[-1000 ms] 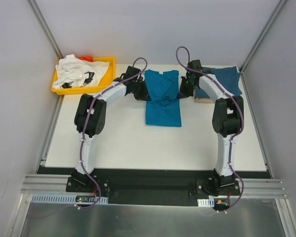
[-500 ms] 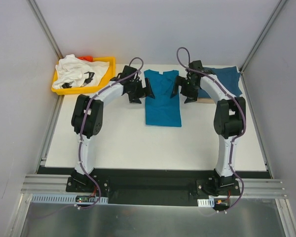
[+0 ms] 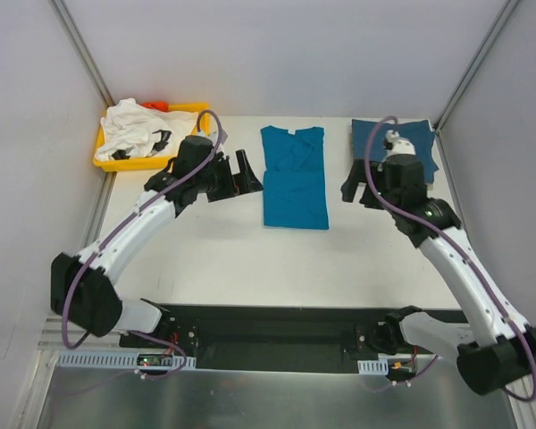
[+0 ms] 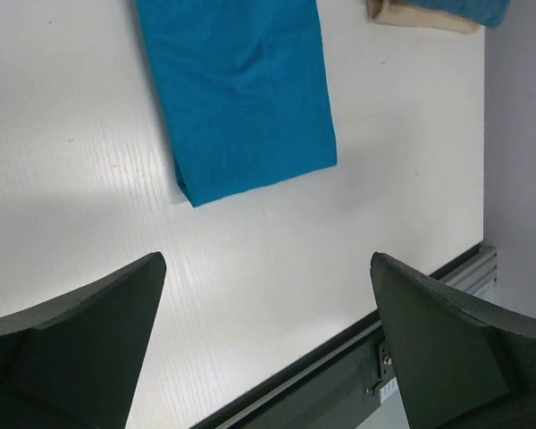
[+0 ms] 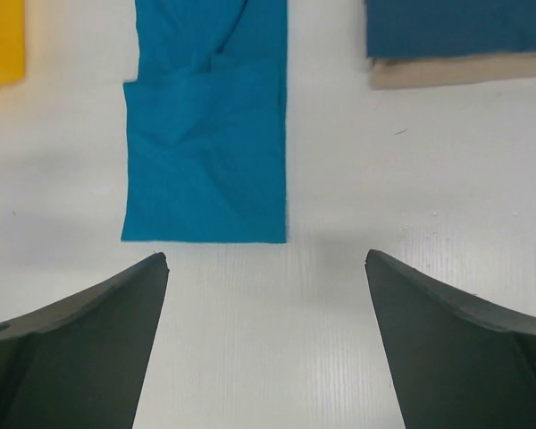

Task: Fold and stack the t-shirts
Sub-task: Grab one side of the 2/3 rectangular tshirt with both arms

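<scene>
A teal-blue t-shirt (image 3: 294,179) lies flat in the middle of the table, folded into a long narrow strip, and shows in both wrist views (image 4: 241,89) (image 5: 205,134). My left gripper (image 3: 243,172) hovers open just left of it, nothing between its fingers (image 4: 266,259). The right gripper (image 3: 361,183) stands open to the shirt's right, also empty (image 5: 266,256). At the back right lies a folded darker blue t-shirt (image 3: 409,143) (image 5: 460,27). A crumpled white t-shirt (image 3: 136,130) with black marks fills the yellow tray (image 3: 189,108).
A beige folded layer (image 5: 464,71) lies under the darker blue shirt. Something orange (image 3: 158,105) pokes out behind the white shirt in the tray. The table's near edge meets a dark rail (image 4: 339,357). Grey walls stand close on both sides.
Both grippers went from shut on the teal shirt's sides to open, letting it go. Both arms then drew back and outward from the shirt, which now lies still.
</scene>
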Action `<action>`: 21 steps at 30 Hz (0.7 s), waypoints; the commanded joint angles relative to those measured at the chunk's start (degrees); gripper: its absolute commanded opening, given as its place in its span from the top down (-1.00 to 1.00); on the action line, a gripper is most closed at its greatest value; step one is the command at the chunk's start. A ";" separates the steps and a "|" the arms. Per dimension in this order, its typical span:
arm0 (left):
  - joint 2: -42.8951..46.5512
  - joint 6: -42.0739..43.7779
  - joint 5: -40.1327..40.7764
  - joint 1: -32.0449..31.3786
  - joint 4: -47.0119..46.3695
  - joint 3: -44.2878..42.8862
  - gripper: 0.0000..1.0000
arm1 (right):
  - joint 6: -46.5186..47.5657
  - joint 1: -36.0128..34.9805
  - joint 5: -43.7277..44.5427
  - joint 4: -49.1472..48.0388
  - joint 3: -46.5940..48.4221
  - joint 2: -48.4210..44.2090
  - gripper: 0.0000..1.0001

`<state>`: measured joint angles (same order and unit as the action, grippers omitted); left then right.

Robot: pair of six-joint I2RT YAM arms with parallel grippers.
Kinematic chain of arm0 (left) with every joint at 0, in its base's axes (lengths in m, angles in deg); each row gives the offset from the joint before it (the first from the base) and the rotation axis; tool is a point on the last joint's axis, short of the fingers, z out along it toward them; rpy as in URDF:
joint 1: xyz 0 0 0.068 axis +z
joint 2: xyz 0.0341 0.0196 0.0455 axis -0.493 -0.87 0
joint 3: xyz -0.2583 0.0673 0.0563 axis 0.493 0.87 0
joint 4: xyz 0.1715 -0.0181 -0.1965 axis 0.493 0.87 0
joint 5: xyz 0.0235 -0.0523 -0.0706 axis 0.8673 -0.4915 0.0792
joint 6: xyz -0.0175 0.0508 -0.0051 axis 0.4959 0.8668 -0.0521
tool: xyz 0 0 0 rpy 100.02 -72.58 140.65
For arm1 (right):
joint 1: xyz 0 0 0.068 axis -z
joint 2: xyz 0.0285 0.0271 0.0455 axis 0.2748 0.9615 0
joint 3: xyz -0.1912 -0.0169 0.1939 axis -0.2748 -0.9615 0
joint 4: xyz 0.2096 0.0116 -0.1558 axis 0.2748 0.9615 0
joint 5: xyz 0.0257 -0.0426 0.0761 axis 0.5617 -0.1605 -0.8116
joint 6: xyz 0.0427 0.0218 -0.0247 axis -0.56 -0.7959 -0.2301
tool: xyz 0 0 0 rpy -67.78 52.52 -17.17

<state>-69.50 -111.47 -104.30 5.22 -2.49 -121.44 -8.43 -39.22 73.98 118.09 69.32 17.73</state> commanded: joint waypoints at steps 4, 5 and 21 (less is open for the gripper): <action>15.45 -2.12 6.22 -1.00 -0.27 11.24 -0.99 | -3.74 2.44 5.39 0.94 -8.22 -6.45 -0.93; 16.33 -2.47 6.23 -1.00 -0.27 13.08 -0.98 | -3.56 2.44 5.21 1.12 -9.28 -6.72 -0.93; -9.57 -5.81 -5.99 -1.61 -11.96 10.73 -0.81 | -5.14 2.61 -1.21 0.06 -17.12 -6.37 -0.93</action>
<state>-71.51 -115.49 -106.56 4.33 -9.90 -105.73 -13.00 -36.81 73.39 118.33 51.61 10.45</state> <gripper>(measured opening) 0.944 0.966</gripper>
